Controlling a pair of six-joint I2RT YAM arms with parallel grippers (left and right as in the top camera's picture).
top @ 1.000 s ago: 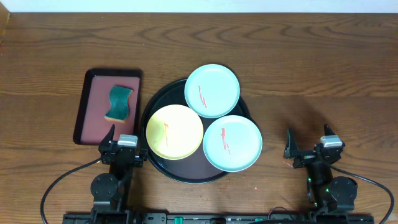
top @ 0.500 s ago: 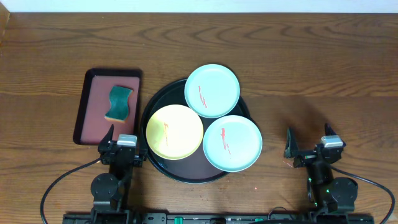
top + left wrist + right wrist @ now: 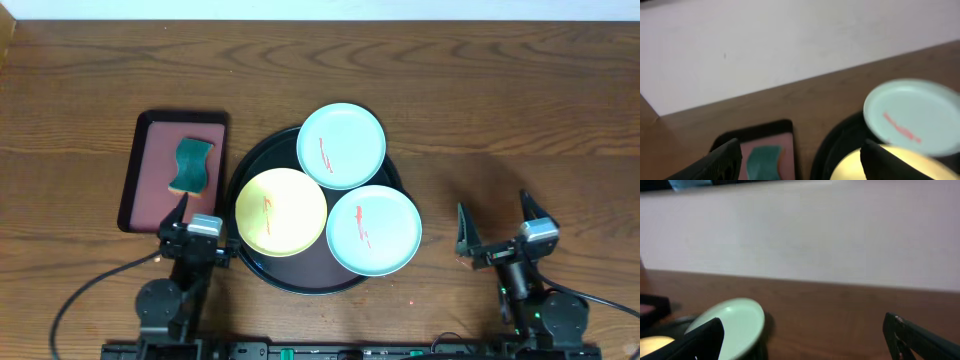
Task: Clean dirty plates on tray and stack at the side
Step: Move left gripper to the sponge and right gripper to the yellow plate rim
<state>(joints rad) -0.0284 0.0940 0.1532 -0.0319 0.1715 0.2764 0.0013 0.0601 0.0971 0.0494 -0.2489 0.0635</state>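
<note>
The black tray sits mid-table and holds three plates. A mint plate lies at its far edge, a yellow plate at left, and a second mint plate at near right. Each has thin red smears at its centre. My left gripper is open and empty, just left of the tray's near rim. Its wrist view shows the sponge, the yellow plate's edge and the tray rim between open fingers. My right gripper is open and empty, right of the tray. Its fingers frame a mint plate.
A dark-red rectangular tray lies left of the black tray, with a green sponge on it. The sponge also shows in the left wrist view. Bare wooden table lies to the right and at the back, ending at a white wall.
Both arms have shifted slightly at the near edge. The right gripper's fingers stand a little wider apart. Plates, tray and sponge have not moved.
</note>
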